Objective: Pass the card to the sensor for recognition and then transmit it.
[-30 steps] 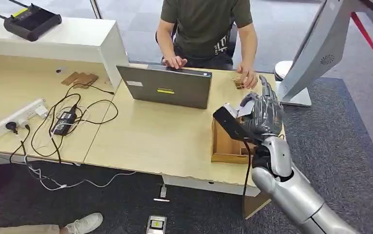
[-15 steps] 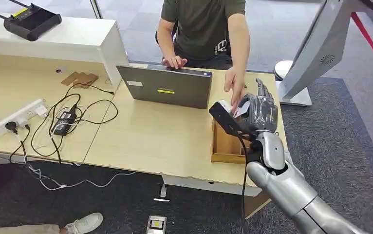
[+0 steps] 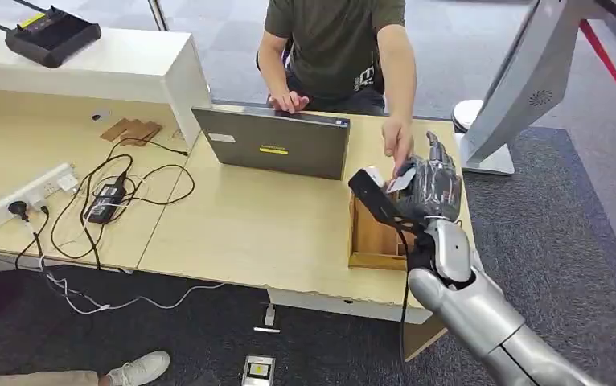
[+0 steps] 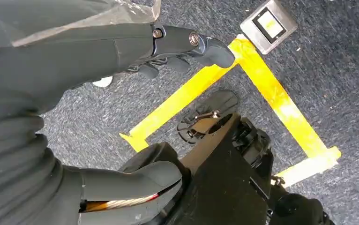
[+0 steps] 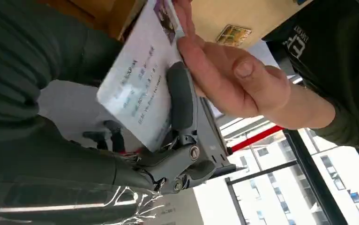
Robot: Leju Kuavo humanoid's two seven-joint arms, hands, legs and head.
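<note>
Over bench (image 3: pixel 273 233) right end: right hand (image 3: pixel 429 186) holds card (image 5: pixel 140 89); person's hand (image 5: pixel 229 75) pinches its far edge. Keep arm steady, ease fingers w/o tugging. Left hand (image 4: pixel 98 70) hangs empty, spread.

Pale matt wood-look desk (image 3: pixel 248 225), glossy printed card (image 5: pixel 138 86), silver metal arm (image 3: pixel 482 318), rough grey carpet (image 4: pixel 337 70)

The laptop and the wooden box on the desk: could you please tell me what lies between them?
Bare desk only, in the head view; nothing sits between the laptop and the box.
</note>
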